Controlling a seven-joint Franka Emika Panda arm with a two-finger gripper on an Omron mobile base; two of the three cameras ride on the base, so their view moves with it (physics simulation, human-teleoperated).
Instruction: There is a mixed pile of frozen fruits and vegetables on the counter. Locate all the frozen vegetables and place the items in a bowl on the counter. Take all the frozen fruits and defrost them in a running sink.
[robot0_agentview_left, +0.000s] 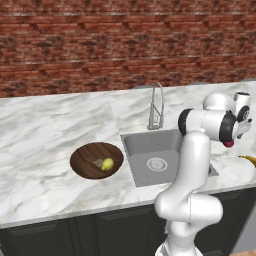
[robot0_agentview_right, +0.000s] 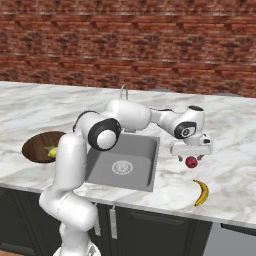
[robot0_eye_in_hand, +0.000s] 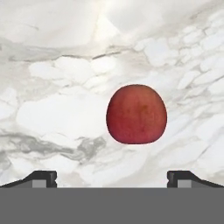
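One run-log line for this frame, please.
tool: open, over apple | apple, banana: counter | bowl: both vegetables in | sink: empty

We see a red brick wall (robot0_agentview_left: 100, 45) running behind the worktop, and dark cabinet doors (robot0_agentview_right: 150, 227) below with small pale handles.

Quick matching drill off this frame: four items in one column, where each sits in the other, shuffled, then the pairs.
Items:
1. red fruit
2. banana
3. yellow-green piece
4. drain

Places:
A. in the brown bowl
B. floor of the sink
C. on the counter, right of the sink, near the front edge
D. right under the open gripper

Pairs: 1-D, 2-C, 3-A, 4-B
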